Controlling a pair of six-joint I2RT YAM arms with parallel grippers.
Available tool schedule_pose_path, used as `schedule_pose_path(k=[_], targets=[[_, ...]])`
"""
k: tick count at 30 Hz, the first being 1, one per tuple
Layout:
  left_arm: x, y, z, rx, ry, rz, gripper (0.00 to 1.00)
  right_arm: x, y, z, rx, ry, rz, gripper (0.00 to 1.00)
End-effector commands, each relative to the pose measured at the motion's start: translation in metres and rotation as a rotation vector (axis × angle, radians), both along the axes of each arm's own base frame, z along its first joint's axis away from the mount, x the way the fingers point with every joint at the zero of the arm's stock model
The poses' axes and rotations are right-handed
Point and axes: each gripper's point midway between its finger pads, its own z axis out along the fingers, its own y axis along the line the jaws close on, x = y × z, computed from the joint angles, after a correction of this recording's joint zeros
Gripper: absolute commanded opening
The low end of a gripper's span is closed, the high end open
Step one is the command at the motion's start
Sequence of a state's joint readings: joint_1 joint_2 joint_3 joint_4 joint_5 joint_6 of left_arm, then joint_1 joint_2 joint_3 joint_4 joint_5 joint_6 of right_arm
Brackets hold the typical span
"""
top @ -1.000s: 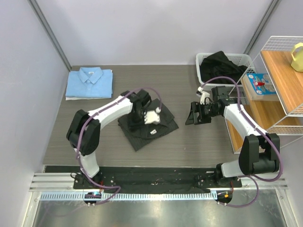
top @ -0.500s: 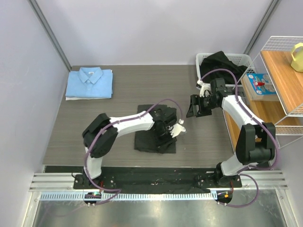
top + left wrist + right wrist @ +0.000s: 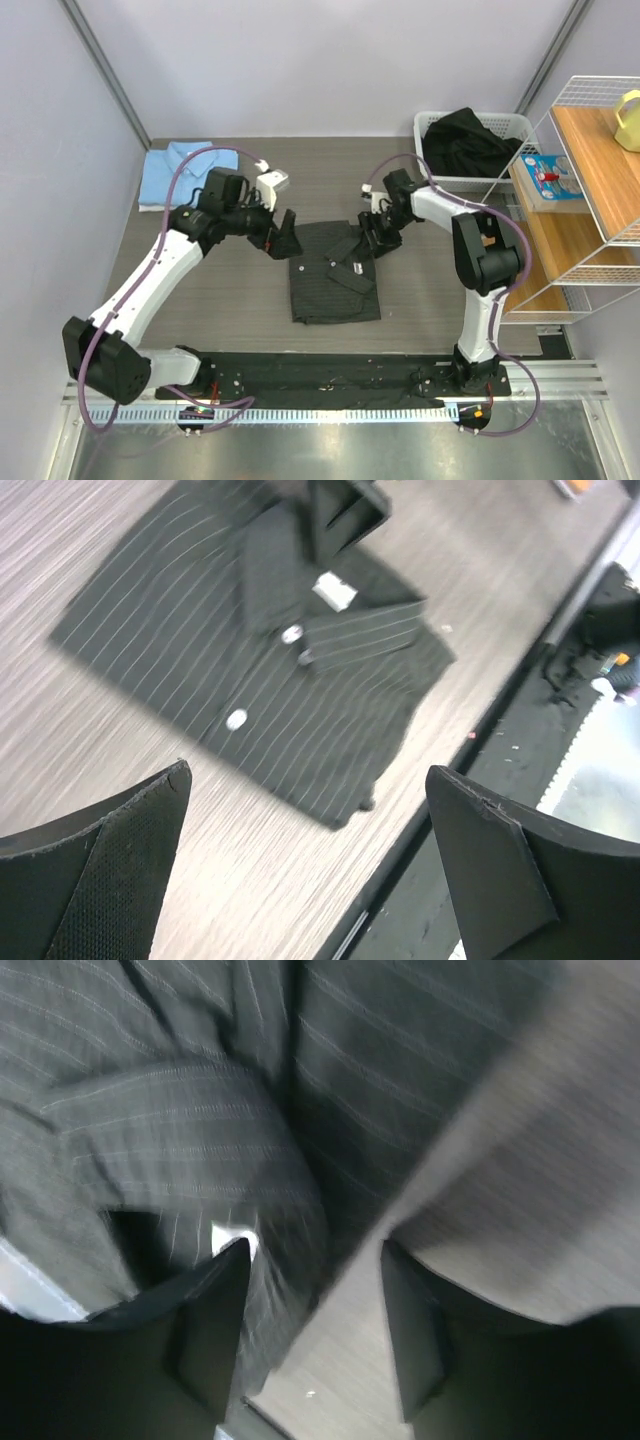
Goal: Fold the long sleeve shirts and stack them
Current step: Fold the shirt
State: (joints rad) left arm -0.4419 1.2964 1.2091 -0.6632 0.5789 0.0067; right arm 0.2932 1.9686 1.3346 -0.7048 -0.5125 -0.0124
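Note:
The black pinstriped long sleeve shirt (image 3: pixel 333 275) lies folded flat in the table's middle, collar toward the right; the left wrist view shows its buttons and label (image 3: pixel 250 650). The light blue long sleeve shirt (image 3: pixel 158 178) sits folded at the back left, partly hidden by my left arm. My left gripper (image 3: pixel 283 240) hovers just left of the black shirt, wide open and holding nothing (image 3: pixel 308 775). My right gripper (image 3: pixel 371 238) is low at the black shirt's back right corner. Its jaws stand open, with the cloth's edge (image 3: pixel 290 1220) and bare table between them (image 3: pixel 312 1250).
A white basket (image 3: pixel 470 183) holding dark clothing stands at the back right. A wire shelf (image 3: pixel 590 130) with a yellow object (image 3: pixel 628 120) and a blue box (image 3: pixel 548 178) fills the right side. A black rail (image 3: pixel 330 375) runs along the near edge.
My left gripper let go of the black shirt, swung back to the left and opened wide. The shirt now lies flat and squared. My right gripper came left and down to its collar corner, jaws narrower.

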Motion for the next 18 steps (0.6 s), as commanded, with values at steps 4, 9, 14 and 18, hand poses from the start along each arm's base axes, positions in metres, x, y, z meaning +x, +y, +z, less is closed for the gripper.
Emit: schedule_pose_path(k=[4, 9, 14, 18], targets=[[-0.009, 0.041, -0.014, 0.025, -0.002, 0.084, 1.0, 0.062, 0.058, -0.003, -0.015, -0.182, 0.183, 0.2], [-0.025, 0.039, -0.05, 0.065, -0.015, -0.106, 0.7, 0.088, 0.129, 0.011, -0.001, -0.409, 0.568, 0.17], [-0.019, 0.03, -0.098, 0.196, -0.055, -0.247, 0.59, 0.114, 0.141, 0.067, -0.003, -0.626, 0.656, 0.48], [-0.003, 0.016, -0.14, 0.373, -0.022, -0.282, 0.56, 0.145, 0.099, 0.115, -0.03, -0.697, 0.466, 0.64]])
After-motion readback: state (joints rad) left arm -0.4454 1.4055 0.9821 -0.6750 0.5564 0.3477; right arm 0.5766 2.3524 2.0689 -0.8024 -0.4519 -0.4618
